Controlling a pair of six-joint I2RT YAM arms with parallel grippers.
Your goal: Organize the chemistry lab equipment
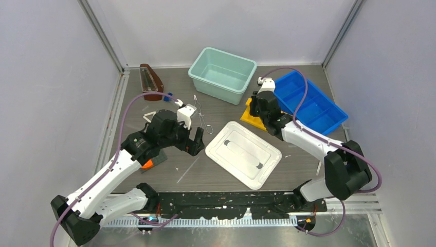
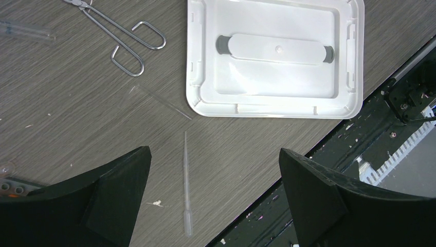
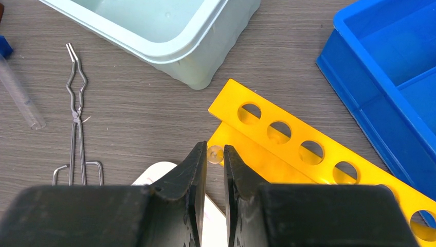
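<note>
My left gripper [image 1: 195, 141] [image 2: 215, 154] is open and empty, above the middle of the table. A clear pipette [image 2: 186, 190] lies between its jaws, nearer the left one. A thin glass rod [image 2: 159, 102] and silver wire tongs [image 2: 123, 38] [image 1: 201, 116] [image 3: 77, 128] lie beyond. My right gripper [image 1: 259, 110] [image 3: 215, 149] is shut on a small clear tube [image 3: 215, 153], seen end-on, over the yellow holed rack [image 3: 288, 139] [image 1: 252, 119]. A white triangle [image 1: 149, 116] and a blue knob [image 1: 167, 96] lie at the left. Another clear tube [image 3: 20, 95] lies left of the tongs.
A white lid [image 1: 242, 153] [image 2: 275, 56] lies mid-table. A teal bin [image 1: 222, 73] [image 3: 154, 25] stands at the back, a blue divided tray [image 1: 308, 103] [image 3: 391, 67] at the right, a brown stand [image 1: 150, 82] at the back left. A grey and orange item [image 1: 151, 162] lies under the left arm.
</note>
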